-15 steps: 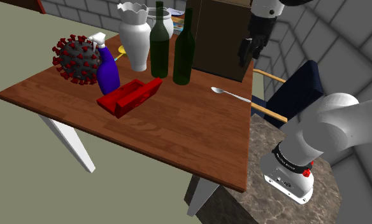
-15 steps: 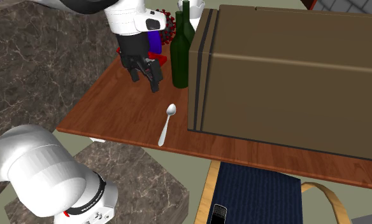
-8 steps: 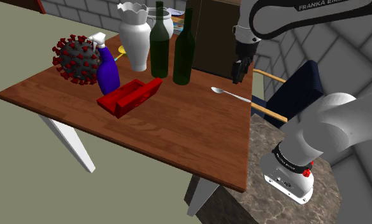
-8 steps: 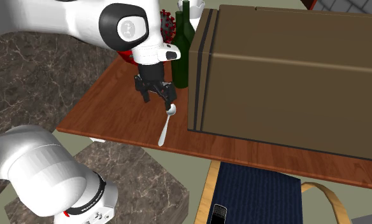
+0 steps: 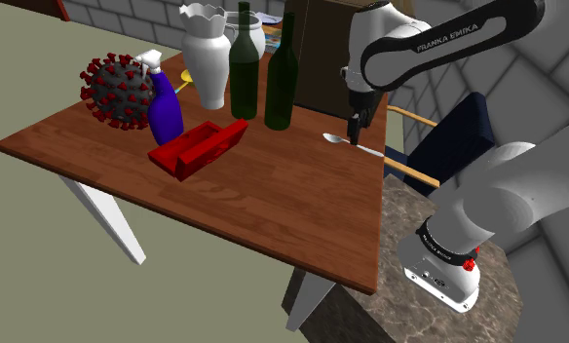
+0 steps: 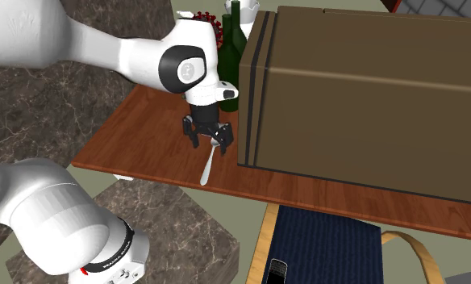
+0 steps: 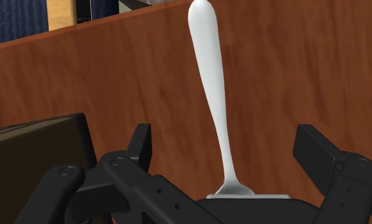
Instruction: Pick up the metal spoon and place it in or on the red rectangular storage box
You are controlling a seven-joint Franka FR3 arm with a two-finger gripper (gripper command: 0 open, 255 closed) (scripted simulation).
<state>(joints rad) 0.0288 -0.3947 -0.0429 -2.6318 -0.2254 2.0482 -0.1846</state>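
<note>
Silver spoon [image 7: 213, 95]: flat on desk [image 5: 234, 200], near the edge beside the stand [image 5: 409, 209]. Jaws open, astride its bowl end, set low for a grasp. Red box [image 5: 200, 146]: mid-desk, well apart.

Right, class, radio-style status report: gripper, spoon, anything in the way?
Gripper open, low over bowl end of spoon, not gripping. Spoon flat on table. Big brown box close beside.
</note>
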